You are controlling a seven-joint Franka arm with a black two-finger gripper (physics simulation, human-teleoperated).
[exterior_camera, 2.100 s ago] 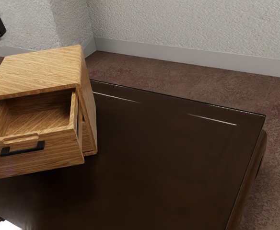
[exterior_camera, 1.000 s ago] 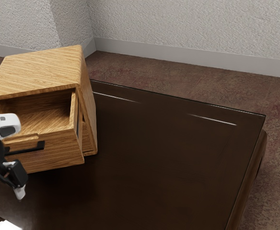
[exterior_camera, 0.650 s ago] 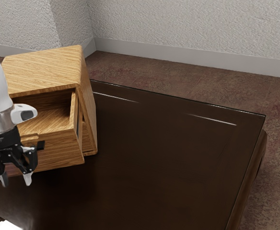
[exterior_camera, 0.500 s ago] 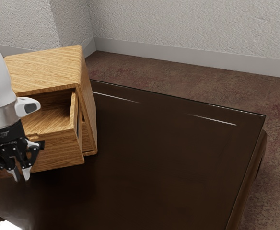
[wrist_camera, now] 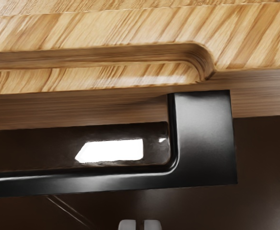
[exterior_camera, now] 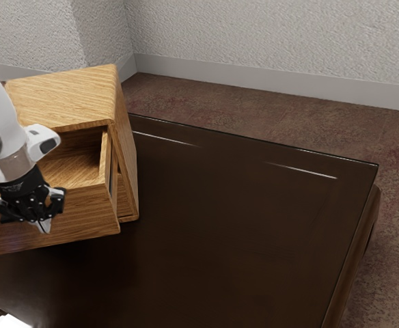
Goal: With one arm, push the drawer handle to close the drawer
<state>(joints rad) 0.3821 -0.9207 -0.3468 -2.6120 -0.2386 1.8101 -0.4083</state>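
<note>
The black, angular drawer handle lies between the closed, empty, black two-finger claw and the light-brown wooden drawer's front.

From my screen, I see the cabinet and drawer as striped-grain wood, softly satin. The black handle looks smooth and semi-gloss; metal or plastic, I can't tell. The dark surface reads as polished, glossy wood. Beyond it, I've got matt carpet and rough, plaster-like wall. My hand pairs smooth white shell with black parts.
</note>
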